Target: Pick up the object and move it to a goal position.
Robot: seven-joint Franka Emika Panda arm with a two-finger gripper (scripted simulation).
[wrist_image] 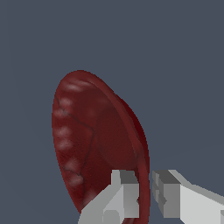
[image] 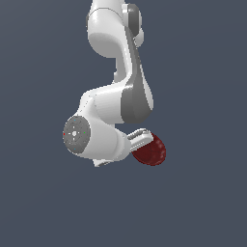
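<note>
The object (image: 152,153) is a dark red, faintly speckled, flattened round thing. In the exterior view it sits at the tip of the white arm, toward the exterior view's right. My gripper (image: 144,139) has its white fingers (image: 139,135) against the object's upper edge. In the wrist view the object (wrist_image: 92,140) looks like a shallow disc seen on edge, and its thin rim runs between my two fingers. My gripper (wrist_image: 145,192) is shut on that rim. The far side of the object is hidden.
Only a plain dark blue-grey background shows around the arm (image: 120,53) in both views. No table edge, container or other object is visible.
</note>
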